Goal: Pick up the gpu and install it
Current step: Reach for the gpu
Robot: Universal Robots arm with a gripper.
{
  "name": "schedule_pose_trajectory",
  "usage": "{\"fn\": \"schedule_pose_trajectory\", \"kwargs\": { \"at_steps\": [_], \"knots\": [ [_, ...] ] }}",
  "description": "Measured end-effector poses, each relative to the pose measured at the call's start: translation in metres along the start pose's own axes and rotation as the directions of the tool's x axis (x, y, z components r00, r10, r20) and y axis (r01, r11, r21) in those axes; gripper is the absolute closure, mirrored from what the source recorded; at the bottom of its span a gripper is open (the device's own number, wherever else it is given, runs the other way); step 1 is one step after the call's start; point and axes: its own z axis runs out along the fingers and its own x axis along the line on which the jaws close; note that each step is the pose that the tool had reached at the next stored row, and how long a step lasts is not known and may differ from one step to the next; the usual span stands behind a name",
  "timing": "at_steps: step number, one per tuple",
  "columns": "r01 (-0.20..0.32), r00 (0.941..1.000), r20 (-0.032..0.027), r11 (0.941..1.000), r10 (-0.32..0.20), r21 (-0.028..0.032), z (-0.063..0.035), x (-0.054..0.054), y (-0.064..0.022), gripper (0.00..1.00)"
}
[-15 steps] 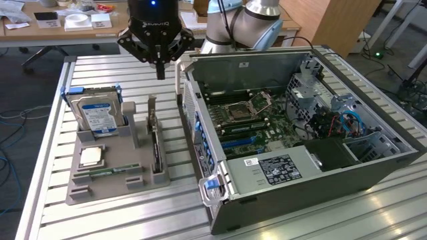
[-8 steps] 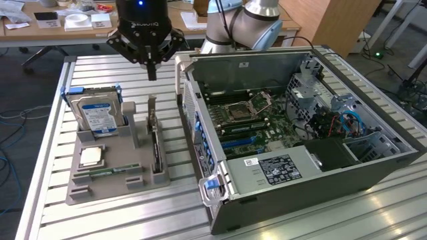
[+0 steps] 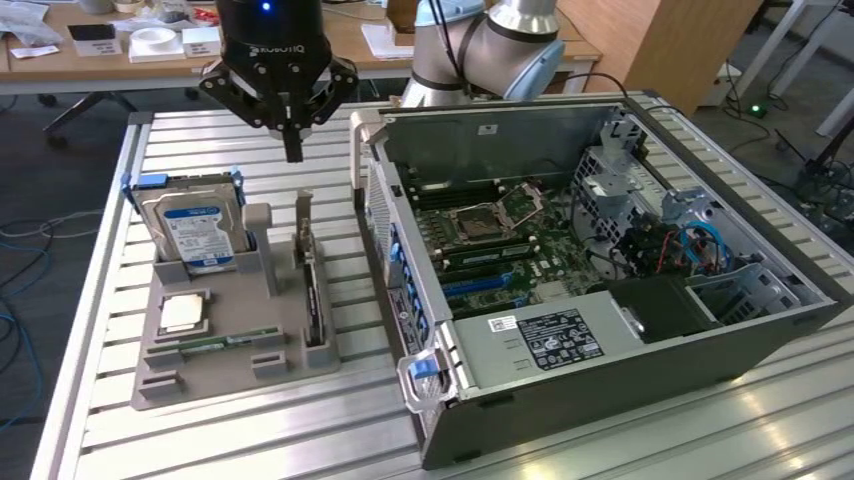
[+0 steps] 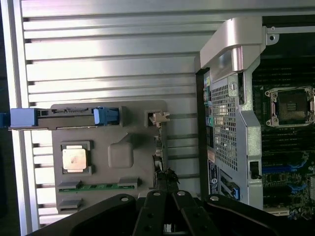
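Observation:
The gpu (image 3: pixel 312 295) stands on edge in a slot of the grey parts holder (image 3: pixel 234 365) on the slatted table, its silver bracket rising at the far end. My black gripper (image 3: pixel 294 150) hangs above the gpu, on the near side of that bracket end, its fingers shut to a point with nothing between them. From the wrist view the gpu (image 4: pixel 158 150) appears as a thin dark edge running down to my gripper (image 4: pixel 166 179). The open computer case (image 3: pixel 774 318) lies on the exterior view's right, with the motherboard (image 3: pixel 494 240) and its blue slots (image 3: pixel 474 285) exposed.
The holder also carries a silver hard drive (image 3: pixel 198 230) with blue rails, a square processor (image 3: pixel 183 312) and a narrow green memory stick (image 3: pixel 214 343). The case's side wall (image 3: pixel 387 250) stands close beside the gpu. A desk with clutter sits behind the table.

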Motion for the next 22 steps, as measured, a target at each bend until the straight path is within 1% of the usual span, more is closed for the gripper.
{"fn": "schedule_pose_trajectory", "kwargs": {
  "at_steps": [13,17,22],
  "knots": [
    [0.0,1.0,-0.0001,1.0,0.0,0.0,-0.0001,0.005,-0.0009,0.89],
    [0.0,1.0,0.0,1.0,0.0,0.0,-0.0003,0.005,-0.006,0.89],
    [0.0,1.0,0.0,1.0,0.0,-0.0001,-0.0007,0.004,-0.0157,0.89]
  ]
}}
